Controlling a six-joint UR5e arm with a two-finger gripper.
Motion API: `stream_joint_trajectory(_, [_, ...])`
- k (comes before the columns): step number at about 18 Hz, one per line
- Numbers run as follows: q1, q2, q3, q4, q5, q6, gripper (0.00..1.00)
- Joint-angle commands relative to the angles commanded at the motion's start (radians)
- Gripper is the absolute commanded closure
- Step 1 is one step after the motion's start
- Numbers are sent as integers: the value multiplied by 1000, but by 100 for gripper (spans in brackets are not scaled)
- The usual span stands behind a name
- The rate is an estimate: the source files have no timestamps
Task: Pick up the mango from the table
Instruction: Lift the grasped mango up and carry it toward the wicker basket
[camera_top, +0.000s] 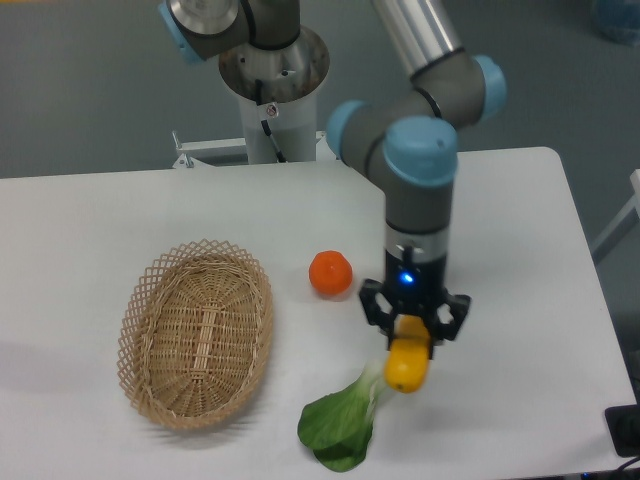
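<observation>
One black two-finger claw (412, 335) on the grey and light-blue arm points down at a slant and is clamped on the upper end of the smooth, elongated yellow-orange mango (406, 365). The fruit's lower end hangs clear of the large white counter (520, 260). Just left of and below the mango lies a leafy green vegetable with a pale stalk (340, 425). A round orange (330, 273) sits near the claw's left. Farther left rests an oval woven wicker basket (197, 335). No writing or labels can be read.
</observation>
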Motion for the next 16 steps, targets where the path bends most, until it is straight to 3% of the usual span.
stream_joint_trajectory(3, [-45,49,-12,-2,2,-40,46])
stream_joint_trajectory(8, [-48,109,-75,0,2,-54,46])
stream_joint_trajectory(16, [-48,108,-81,0,3,-49,46])
